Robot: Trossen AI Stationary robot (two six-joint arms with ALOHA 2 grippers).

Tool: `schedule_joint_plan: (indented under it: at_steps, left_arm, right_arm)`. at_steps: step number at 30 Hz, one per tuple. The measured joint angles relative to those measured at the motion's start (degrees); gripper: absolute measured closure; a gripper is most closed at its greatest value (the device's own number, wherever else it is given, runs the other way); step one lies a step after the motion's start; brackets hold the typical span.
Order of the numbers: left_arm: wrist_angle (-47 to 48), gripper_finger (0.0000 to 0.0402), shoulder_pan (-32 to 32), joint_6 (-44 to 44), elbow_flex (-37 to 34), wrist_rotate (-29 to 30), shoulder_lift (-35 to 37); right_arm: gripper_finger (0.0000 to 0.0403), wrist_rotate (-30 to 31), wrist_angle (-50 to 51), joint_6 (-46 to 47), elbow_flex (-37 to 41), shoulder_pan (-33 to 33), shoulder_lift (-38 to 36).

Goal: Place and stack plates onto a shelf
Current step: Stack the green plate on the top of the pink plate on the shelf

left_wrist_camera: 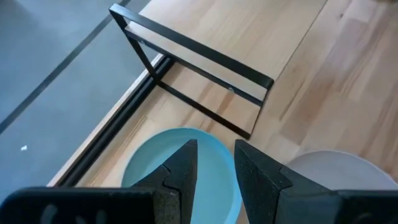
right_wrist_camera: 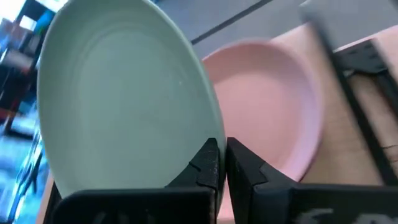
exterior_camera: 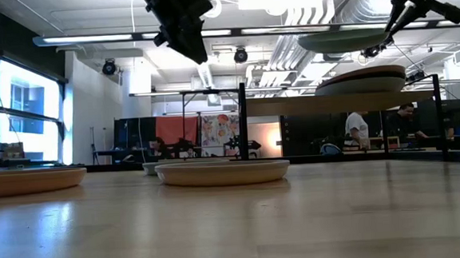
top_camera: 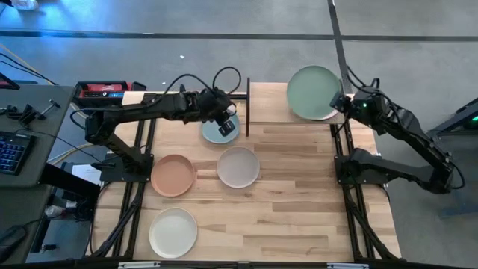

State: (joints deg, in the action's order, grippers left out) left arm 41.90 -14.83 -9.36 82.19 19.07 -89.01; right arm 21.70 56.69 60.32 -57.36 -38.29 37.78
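My right gripper (top_camera: 342, 101) is shut on the mint green plate (top_camera: 314, 91) and keeps it above the shelf (top_camera: 270, 104), over a pink plate (right_wrist_camera: 273, 99) that lies on the shelf. In the low view the mint green plate (exterior_camera: 344, 38) floats above the plates on the shelf (exterior_camera: 361, 81). My left gripper (top_camera: 226, 125) hovers open above the light blue plate (top_camera: 216, 133), which lies flat on the table by the shelf's left posts; in the left wrist view its fingers stand over that plate (left_wrist_camera: 214, 186) without touching it. My right gripper (right_wrist_camera: 222, 155) pinches the mint green plate's rim (right_wrist_camera: 208, 134) between its two fingers, on the side toward the table's right edge. The fingers slant down from the right. The plate is lifted clear, nearly level, above the pink plate.
A terracotta plate (top_camera: 173, 175), a beige-grey plate (top_camera: 238, 167) and a cream plate (top_camera: 173, 232) lie on the slatted table. The shelf's black post frame (left_wrist_camera: 193, 68) stands just beyond the blue plate. People show in the room behind the table (exterior_camera: 356, 129).
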Motion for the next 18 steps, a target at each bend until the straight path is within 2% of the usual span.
schedule_joint_plan:
  at_steps: [5, 12, 18]
  left_arm:
    - [0.09, 0.0305, -1.78, 4.39, 0.00, -4.16, 0.00]
    - [0.64, 0.0305, -3.59, 8.09, 0.00, -10.58, 0.00]
    - [0.90, 0.0305, -4.73, 10.18, 0.00, -11.54, 0.00]
  right_arm:
    - [0.0403, 1.86, 1.72, 3.14, 0.00, -4.48, 0.54]
    - [0.0403, -0.97, 5.99, 7.25, 0.00, -9.29, 3.63]
    - [0.0403, -2.75, 5.55, 7.40, 0.02, -11.22, 6.66]
